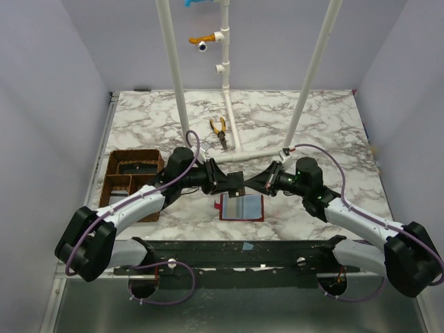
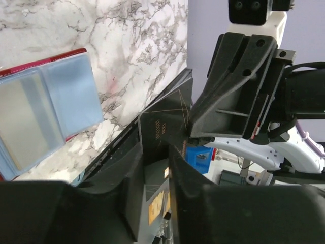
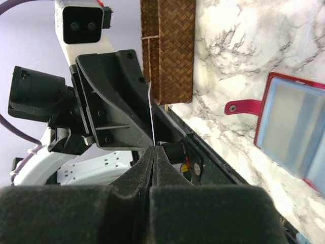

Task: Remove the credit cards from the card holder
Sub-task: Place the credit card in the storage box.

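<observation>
Hands tip to tip above the worktop [image 1: 312,139], a dark card [image 2: 165,127] between them. Right hand [image 3: 154,160] is clamped tight on the card. Left hand [image 2: 155,173] is nearly closed around it, grip uncertain. Card holder [image 1: 241,207] lies open just below, equally near both.

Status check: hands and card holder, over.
Right hand shut on dark card. Left hand straddles same card, grip unclear. Card holder open on table. Nothing in the way.
</observation>
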Tool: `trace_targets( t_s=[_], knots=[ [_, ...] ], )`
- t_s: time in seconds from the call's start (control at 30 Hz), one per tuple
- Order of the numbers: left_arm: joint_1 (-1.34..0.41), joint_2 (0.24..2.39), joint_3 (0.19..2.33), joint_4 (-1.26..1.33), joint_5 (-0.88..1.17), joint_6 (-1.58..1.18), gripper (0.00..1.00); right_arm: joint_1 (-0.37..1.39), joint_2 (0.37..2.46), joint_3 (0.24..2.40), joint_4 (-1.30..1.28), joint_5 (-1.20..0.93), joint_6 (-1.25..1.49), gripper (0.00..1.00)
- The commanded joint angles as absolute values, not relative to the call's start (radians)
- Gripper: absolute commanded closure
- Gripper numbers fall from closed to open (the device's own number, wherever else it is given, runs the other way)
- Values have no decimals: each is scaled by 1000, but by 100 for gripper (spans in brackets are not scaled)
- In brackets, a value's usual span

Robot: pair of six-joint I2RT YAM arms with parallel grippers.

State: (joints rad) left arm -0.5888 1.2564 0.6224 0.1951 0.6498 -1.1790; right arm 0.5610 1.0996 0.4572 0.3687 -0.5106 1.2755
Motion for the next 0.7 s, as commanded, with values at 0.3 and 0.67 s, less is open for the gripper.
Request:
trace_targets(
  t_s=[0.3,0.67],
  knots=[
    [-583,1208,601,257,683,-1214,100,556,1056,488,250,-469,1208,30],
    [-566,1116,622,77,622,-1107,100,557,982,591,-84,-251,1097,0]
  ],
)
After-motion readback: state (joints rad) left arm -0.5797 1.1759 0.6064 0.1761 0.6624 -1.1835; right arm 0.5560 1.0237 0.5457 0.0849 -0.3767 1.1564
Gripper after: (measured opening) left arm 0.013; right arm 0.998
